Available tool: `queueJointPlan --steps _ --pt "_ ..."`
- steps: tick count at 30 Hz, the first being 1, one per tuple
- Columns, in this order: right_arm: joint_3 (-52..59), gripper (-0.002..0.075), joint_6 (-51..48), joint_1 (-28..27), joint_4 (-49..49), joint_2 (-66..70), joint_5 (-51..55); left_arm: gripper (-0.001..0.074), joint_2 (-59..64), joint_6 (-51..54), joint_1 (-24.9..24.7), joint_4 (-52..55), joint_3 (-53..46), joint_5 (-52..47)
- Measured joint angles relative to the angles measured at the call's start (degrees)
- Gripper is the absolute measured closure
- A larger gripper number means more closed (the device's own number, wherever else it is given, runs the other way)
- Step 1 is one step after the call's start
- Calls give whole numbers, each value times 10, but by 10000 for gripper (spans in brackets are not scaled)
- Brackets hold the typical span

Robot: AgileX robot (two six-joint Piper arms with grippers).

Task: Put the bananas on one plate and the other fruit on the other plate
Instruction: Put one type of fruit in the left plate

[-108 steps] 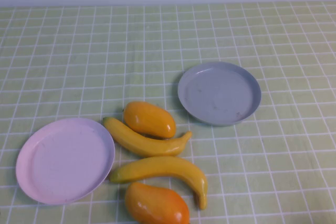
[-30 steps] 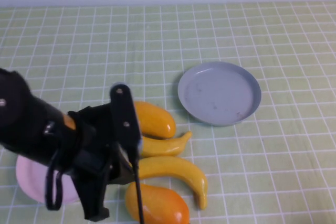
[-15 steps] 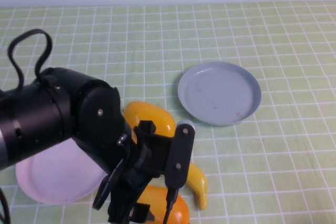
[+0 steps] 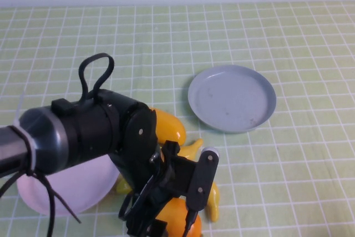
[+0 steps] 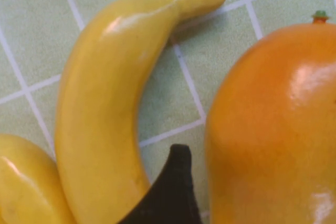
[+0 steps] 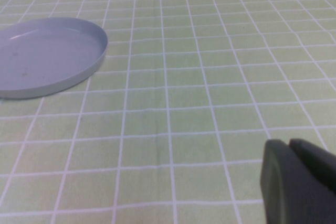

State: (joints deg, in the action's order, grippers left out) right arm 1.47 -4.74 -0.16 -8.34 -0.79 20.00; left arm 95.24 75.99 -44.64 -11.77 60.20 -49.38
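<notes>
Checked green desk (image 4: 288, 31) filling the high view, both plates bare, nothing sorted yet. Grey-blue plate (image 4: 231, 98) right of centre, pink plate (image 4: 66, 190) at lower left and half hidden under the arm, so each plate flanks the fruit pile, presumably one drop-off per side.

Left arm (image 4: 83, 134) sweeping in from the left edge, angled down into the lower centre. Left hand (image 4: 175, 206) low over the pile, fingers (image 4: 199, 178) apart, holding nothing; one dark fingertip in the left wrist view sits in the gap between fruit. Looks like an approach pose, spread to straddle a piece before closing.

Near mango (image 4: 177, 217) directly under the hand at the bottom edge, mostly covered by it; in the wrist view it fills the right side, apparently untouched. Near banana (image 4: 213, 195) poking out to the right of the hand; in the wrist view it curves just left of the fingertip. Far mango (image 4: 166, 129) above the hand, beside the wrist. Far banana (image 4: 191, 149) showing only its tip between that mango and the hand.

Right hand (image 6: 302, 182) parked off to the side, out of the high view, low over bare desk with the grey-blue plate at upper left of its own view; fingers together, nothing between them.
</notes>
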Motion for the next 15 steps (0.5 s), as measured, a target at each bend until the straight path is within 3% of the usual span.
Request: queueJointPlan --steps 10,15 --pt "0 741 0 0 0 0 0 71 32 1 -1 0 1 10" --pt "0 741 0 0 0 0 0 179 34 -3 -4 -8 1 11"
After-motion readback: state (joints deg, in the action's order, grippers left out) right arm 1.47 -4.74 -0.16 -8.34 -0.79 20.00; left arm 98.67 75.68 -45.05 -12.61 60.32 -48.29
